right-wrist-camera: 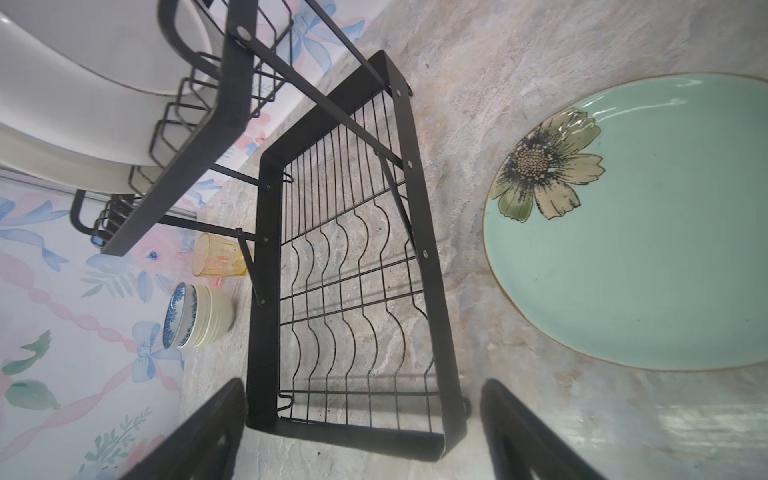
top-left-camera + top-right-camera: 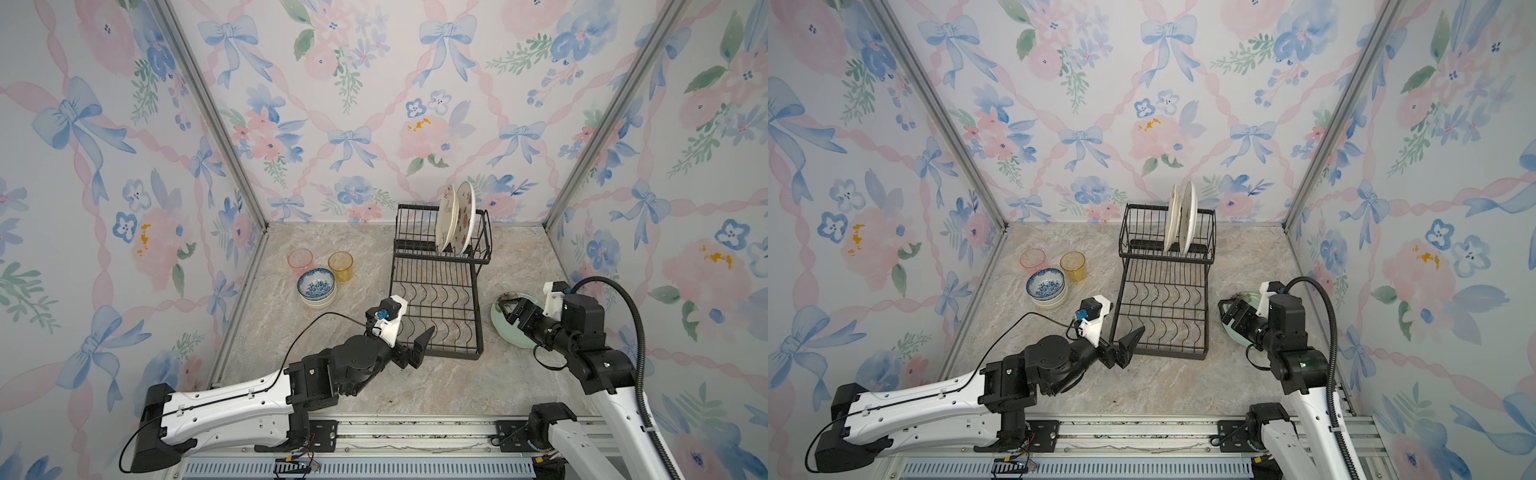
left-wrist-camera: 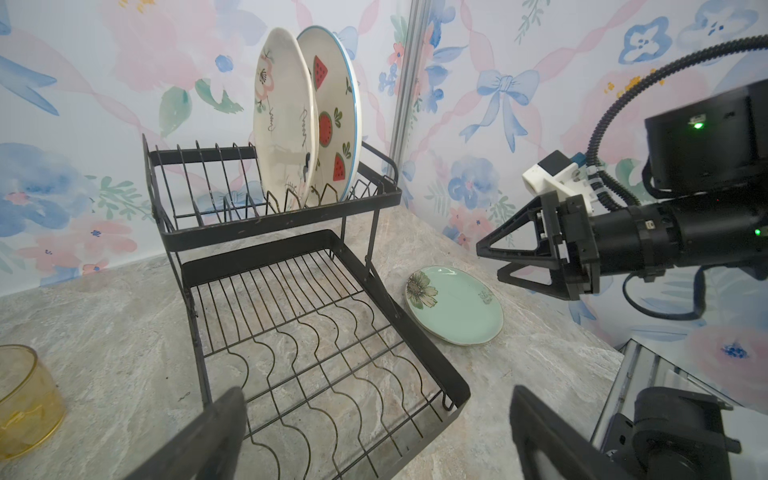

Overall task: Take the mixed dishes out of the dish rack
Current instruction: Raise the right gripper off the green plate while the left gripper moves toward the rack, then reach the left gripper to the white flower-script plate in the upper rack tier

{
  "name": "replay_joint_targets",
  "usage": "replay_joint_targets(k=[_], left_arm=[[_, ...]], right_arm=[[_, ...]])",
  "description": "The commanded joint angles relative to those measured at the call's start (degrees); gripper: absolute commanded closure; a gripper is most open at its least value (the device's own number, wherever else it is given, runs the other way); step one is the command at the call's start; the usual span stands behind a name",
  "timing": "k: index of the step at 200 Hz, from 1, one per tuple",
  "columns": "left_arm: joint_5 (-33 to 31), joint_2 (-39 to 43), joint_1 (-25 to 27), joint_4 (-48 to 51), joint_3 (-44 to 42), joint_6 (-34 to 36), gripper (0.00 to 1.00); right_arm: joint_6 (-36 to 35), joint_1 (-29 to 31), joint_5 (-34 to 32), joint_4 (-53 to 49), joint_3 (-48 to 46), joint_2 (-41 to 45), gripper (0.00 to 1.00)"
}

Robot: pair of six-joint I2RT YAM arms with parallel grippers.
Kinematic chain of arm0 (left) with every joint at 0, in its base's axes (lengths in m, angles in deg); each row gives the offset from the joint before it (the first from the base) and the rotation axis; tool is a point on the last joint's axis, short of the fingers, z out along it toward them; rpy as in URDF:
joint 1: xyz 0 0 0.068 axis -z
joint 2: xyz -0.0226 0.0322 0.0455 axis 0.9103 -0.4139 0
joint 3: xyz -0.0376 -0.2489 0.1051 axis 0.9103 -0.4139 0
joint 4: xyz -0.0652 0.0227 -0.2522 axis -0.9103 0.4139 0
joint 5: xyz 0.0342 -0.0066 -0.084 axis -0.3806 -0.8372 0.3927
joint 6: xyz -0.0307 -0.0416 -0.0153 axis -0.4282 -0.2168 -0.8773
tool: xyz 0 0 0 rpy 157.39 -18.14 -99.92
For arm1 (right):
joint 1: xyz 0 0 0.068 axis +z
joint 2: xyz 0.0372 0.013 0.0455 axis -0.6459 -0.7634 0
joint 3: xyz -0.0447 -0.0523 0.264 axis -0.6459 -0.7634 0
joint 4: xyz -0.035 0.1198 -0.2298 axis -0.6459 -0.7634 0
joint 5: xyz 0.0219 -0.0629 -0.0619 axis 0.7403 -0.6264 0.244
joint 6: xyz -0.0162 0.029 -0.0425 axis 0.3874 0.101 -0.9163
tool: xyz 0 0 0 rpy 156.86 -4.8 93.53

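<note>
Just beneath the spread right end effector [image 3: 489,262] lies the mint-green plate [image 3: 457,307].

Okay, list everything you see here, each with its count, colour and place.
dish rack: one, black, toward the table's back
cream plates: two, cream with prints, upright in rack's upper shelf
green plate: one, mint green, flat on table right of rack
bowls: three it seems, blue-patterned atop cream, stacked left of rack
pink cup: one, pink, behind bowls
amber cup: one, amber, beside pink cup
table: one, grey marbled
left gripper: one, black, open, at rack's front corner
right gripper: one, black, open, over green plate
</note>
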Motion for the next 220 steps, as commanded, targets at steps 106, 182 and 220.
replay_joint_targets(k=[106, 182, 220], left_arm=[[8.2, -22.9, -15.0, -6.3, 22.0, 3.5, 0.04], [14.0, -35.3, -20.0, -6.5, 32.7, 5.0, 0.08], [14.9, -39.5, -21.5, -7.6, 35.3, 4.9, 0.13]], right_arm=[[2.8, 8.2, 1.3, 4.6, -3.8, 10.3, 0.09], [1.7, 8.6, -1.0, 1.9, -4.2, 13.6, 0.08], [2.0, 8.7, -1.8, 0.1, -4.6, 15.3, 0.07]])
